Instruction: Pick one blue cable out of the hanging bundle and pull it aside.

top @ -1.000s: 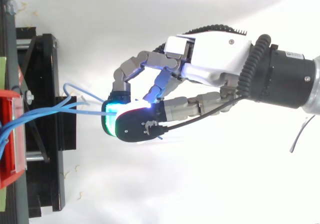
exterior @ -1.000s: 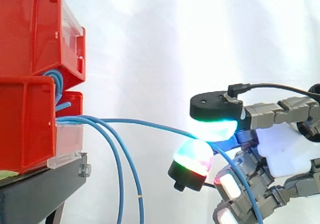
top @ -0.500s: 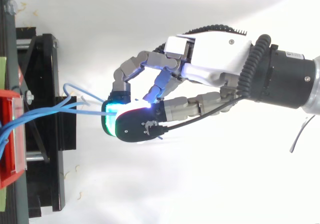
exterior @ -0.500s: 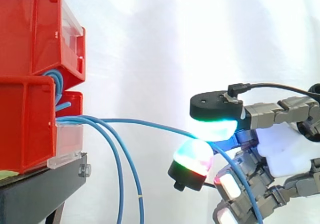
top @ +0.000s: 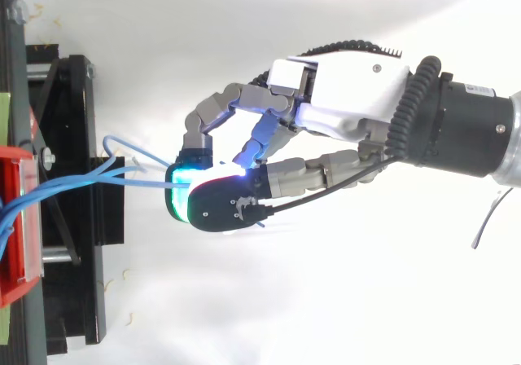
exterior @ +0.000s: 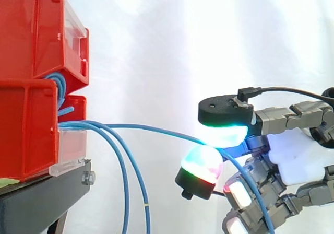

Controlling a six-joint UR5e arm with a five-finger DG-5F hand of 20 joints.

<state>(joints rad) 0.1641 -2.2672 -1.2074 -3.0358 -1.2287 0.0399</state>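
Thin blue cables come out between the red bins (exterior: 31, 82) at the left. Two of them (exterior: 125, 182) hang down in loops beside the stand. One blue cable (exterior: 156, 130) is drawn out nearly level to the right and runs between two glowing fingertips (exterior: 222, 132), then drops past the palm. My hand (exterior: 292, 158) is at the right, well clear of the bins, its fingers curled and pinching that cable. From above, the hand (top: 342, 108) reaches in from the right and the taut cable (top: 138, 182) stretches from the bins to the fingertips.
The red bins sit stacked on a black stand (exterior: 42, 197), which in the top view is the black frame (top: 77, 202) along the left edge. A white curtain lies behind everything. Open space lies between the stand and my hand.
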